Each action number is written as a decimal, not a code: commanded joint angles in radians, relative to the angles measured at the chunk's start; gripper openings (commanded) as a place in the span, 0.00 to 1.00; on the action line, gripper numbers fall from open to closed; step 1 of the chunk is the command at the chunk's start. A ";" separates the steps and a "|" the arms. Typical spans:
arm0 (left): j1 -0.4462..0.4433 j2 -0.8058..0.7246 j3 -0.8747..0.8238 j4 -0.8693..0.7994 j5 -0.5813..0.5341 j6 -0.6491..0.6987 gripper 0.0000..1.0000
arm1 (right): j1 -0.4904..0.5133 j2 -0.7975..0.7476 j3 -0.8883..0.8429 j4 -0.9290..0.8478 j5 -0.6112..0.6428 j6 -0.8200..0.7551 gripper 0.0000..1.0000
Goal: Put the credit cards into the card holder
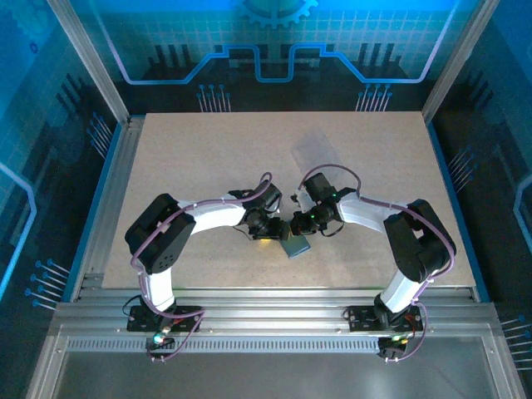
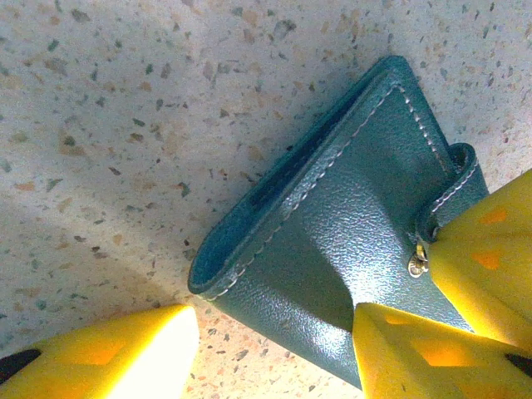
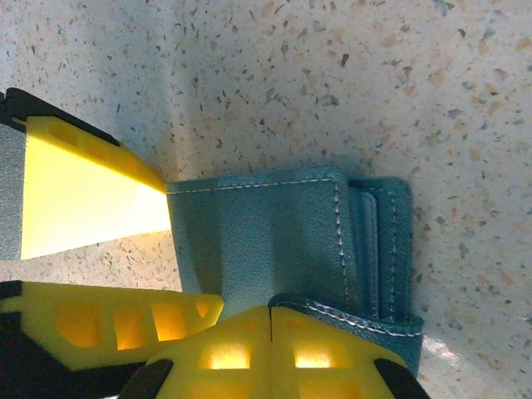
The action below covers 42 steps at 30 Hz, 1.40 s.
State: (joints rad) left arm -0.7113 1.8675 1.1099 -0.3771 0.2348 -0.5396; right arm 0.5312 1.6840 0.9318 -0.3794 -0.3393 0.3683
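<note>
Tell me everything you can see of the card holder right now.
The card holder is a teal, grained, leather-looking wallet with pale stitching, folded, its mouth gaping slightly, on the speckled table. The right gripper, shut, pinches its strap beside a metal snap. The left gripper stands open astride one corner.

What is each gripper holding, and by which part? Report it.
Right gripper pinches the card holder by its snap tab; left gripper straddles it, grip unclear.

Card holder (image 2: 332, 241): grained leather-look, faint sheen, pale thread stitching, small metal snap (image 2: 417, 266) — surface (image 2: 125, 125) matt, speckled, stone-like — end effector fingers (image 2: 416, 353) smooth yellow plastic.
</note>
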 commanded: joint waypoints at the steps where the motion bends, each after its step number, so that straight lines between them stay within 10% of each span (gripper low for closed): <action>1: -0.016 0.085 -0.018 0.063 0.068 0.007 0.56 | 0.044 0.043 -0.007 -0.059 -0.026 -0.015 0.00; 42: 0.002 0.110 -0.025 0.086 0.098 -0.022 0.55 | 0.105 -0.021 -0.175 -0.033 0.126 0.122 0.00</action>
State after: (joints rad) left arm -0.6949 1.8755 1.1099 -0.3779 0.2672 -0.5320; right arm 0.5865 1.6188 0.8322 -0.2535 -0.2180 0.4904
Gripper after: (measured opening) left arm 0.548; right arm 0.064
